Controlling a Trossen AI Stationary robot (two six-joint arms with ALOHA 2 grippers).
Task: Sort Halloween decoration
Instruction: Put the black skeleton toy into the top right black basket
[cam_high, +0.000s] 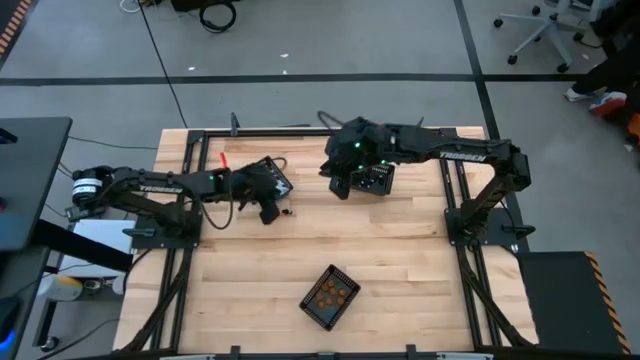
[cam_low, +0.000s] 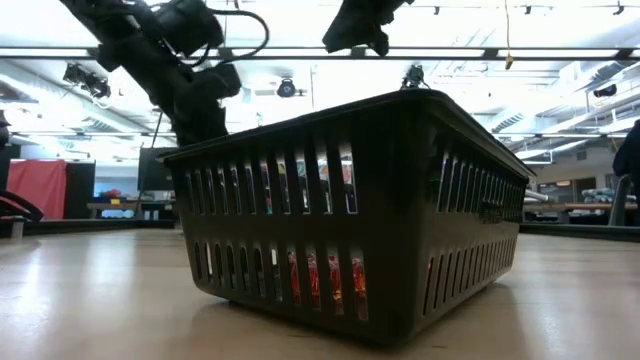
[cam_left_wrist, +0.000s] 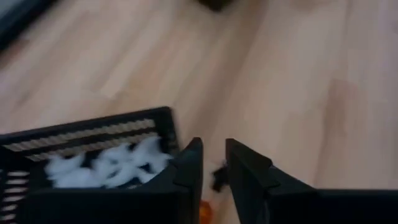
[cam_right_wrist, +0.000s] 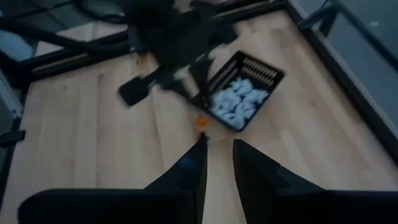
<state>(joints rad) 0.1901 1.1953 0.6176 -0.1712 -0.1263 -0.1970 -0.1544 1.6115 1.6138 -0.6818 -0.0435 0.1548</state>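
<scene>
Hovering left gripper (cam_left_wrist: 213, 165) slightly parted over black trinket (cam_left_wrist: 217, 178) at white basket's (cam_left_wrist: 93, 134) 5 o'clock; I'd centre first, right gripper (cam_right_wrist: 219, 152) empty.

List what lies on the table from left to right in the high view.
left gripper by the basket of white trinkets → loose trinkets → basket of orange trinkets → right gripper → third basket.
</scene>
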